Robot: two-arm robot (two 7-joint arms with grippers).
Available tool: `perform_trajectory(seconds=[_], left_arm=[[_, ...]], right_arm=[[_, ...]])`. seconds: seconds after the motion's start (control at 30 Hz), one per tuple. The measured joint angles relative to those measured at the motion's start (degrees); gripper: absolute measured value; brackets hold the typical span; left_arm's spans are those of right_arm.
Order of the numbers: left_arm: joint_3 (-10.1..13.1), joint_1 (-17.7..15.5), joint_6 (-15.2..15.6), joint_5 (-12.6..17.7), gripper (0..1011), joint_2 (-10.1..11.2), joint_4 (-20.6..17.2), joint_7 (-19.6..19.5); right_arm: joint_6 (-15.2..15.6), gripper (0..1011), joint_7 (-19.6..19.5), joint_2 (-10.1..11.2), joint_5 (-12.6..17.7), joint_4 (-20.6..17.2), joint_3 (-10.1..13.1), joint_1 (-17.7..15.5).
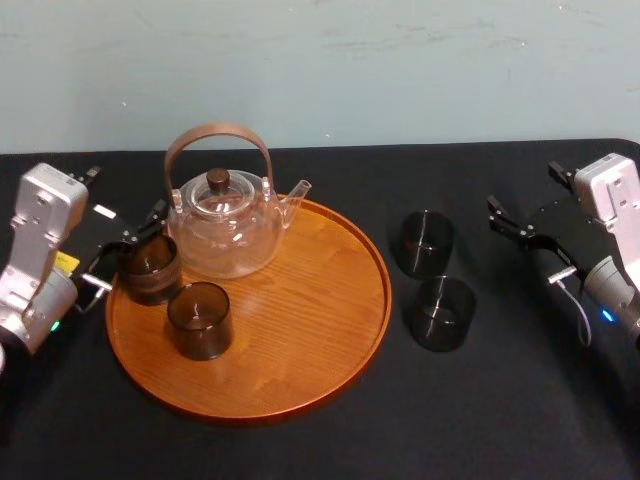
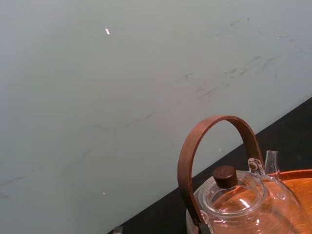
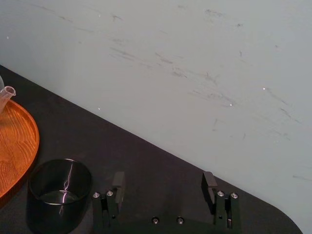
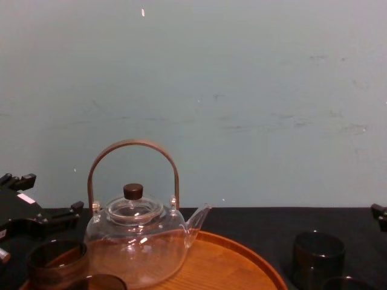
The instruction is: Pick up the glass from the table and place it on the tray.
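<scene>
Tray (image 1: 300, 370) and teapot (image 1: 225, 225) on the bench (image 1: 500, 420)
We see the teapot at the tray's rear left, with two tray glasses (image 1: 150, 268) (image 1: 199, 320) just before it. Two bench glasses (image 1: 427, 242) (image 1: 441, 313) stand right of the tray, one behind the other.

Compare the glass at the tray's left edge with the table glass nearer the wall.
The edge glass stands on the tray, close to the teapot; the table glass stands on the black table, off the tray's right rim. The left gripper is right at the edge glass; the open right gripper sits apart from the table glass. Both are dark, short and upright.
</scene>
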Motion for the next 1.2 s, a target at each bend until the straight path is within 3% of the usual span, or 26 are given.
perform_trajectory(seconds=[0.93,1.1,1.2], left_arm=[[0.00,0.00,0.00,0.00,1001,0.00,0.00,0.00],[0.00,0.00,0.00,0.00,1001,0.00,0.00,0.00],[0.00,0.00,0.00,0.00,1001,0.00,0.00,0.00]], right_arm=[[-0.09,1002,0.11,-0.07,-0.09,0.09,0.13,-0.06],[-0.80,1003,1.27,0.72,-0.16,-1.65,1.16,-1.73],[-1.61,1002,2.10,2.21,0.32,-4.61,2.29,-4.08]])
